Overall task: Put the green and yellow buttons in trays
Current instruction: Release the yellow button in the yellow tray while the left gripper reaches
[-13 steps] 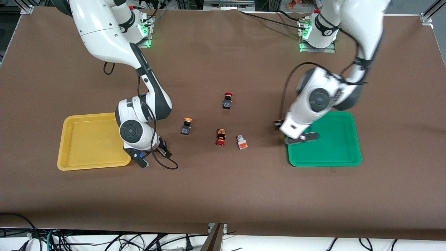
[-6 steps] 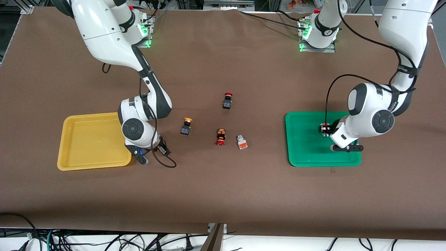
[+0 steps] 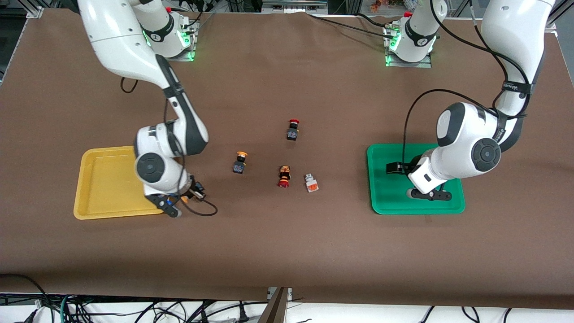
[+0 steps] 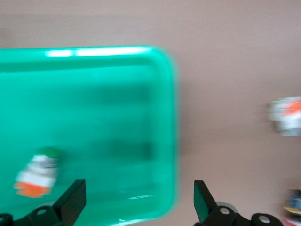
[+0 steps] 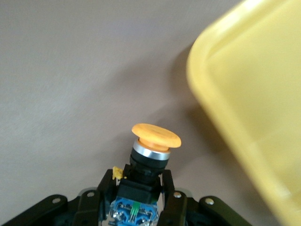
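Shifted toward yellow tray [image 3: 107,184], our right tool [image 5: 141,188] sits clamped on yellow button [image 5: 153,148]; left tool [image 4: 138,202], spread apart, over green tray [image 3: 394,197], green button [image 4: 40,172] inside.

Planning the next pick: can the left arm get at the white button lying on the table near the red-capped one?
Probably yes. The left gripper is open and empty over the green tray, with one white button already in it. The white button on the table lies apart from the red-capped switch, with bare table between it and the tray.
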